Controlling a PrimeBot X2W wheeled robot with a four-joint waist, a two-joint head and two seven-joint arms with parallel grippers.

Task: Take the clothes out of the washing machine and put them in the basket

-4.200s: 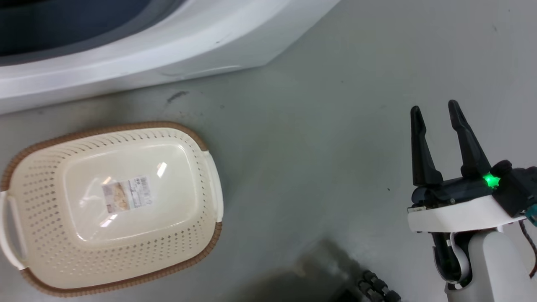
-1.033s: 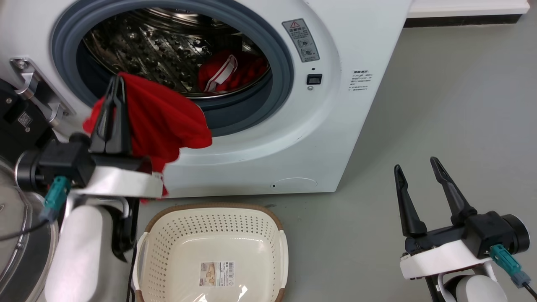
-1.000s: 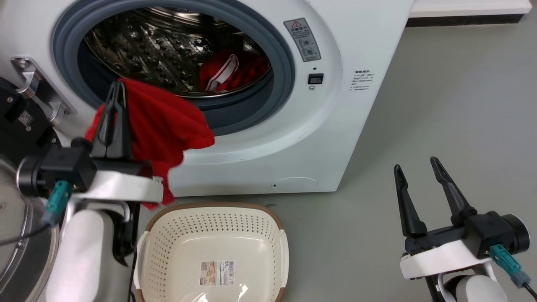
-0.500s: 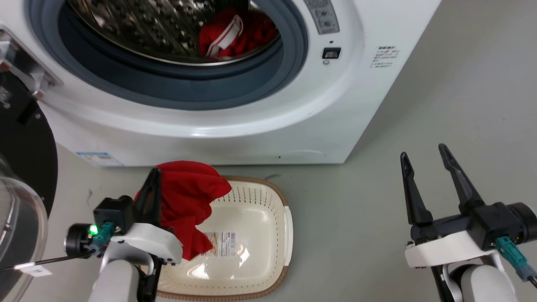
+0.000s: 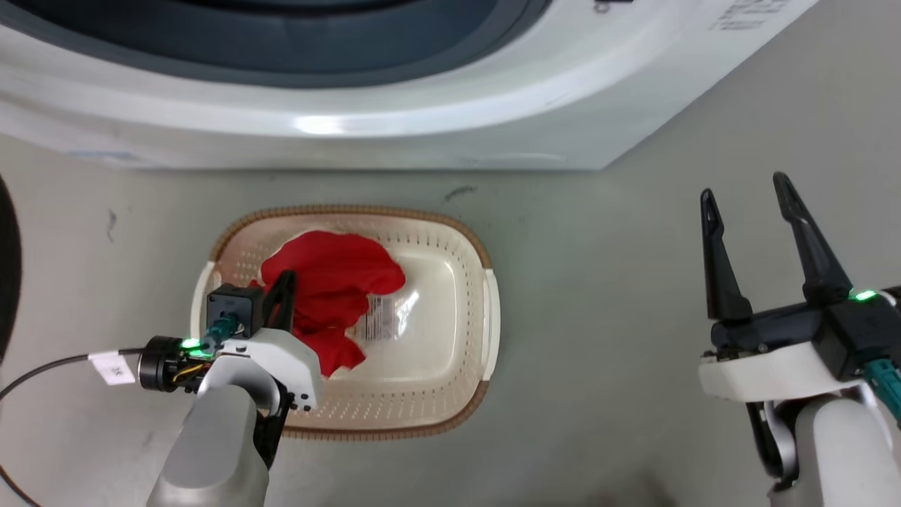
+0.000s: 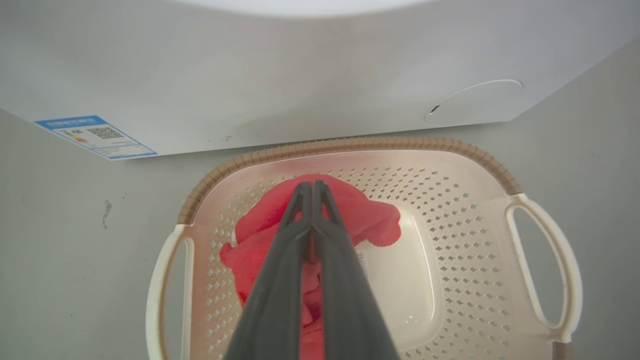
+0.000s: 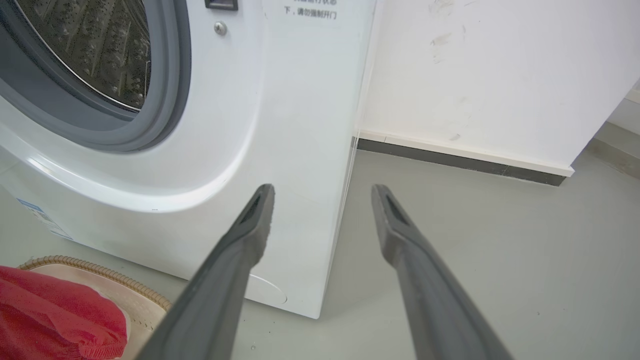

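Pale grey, your left arm (image 5: 211, 443) stood at 7 o'clock in the head view. Its left gripper (image 5: 286, 280) had both dark fingers pressed together on the plain red garment (image 5: 331, 271). In the left wrist view, red cloth showed in the slit between those fingers. The garment lay bunched in the 9 o'clock half of the basket (image 5: 394, 209), spread over the bottom and up the far wall, its edge reaching the printed label (image 5: 382, 317).

The basket sat on the grey floor (image 5: 598, 317) at 6 o'clock from the washing machine (image 5: 422, 134), close to its white front but apart from it.

Your right gripper (image 5: 744, 185) hung well apart from the basket, at its 3 o'clock, over the floor with its two fingers spread wide and empty. In the right wrist view, the grey porthole rim (image 7: 170, 100) and the steel drum (image 7: 100, 50) sat at 10 o'clock.
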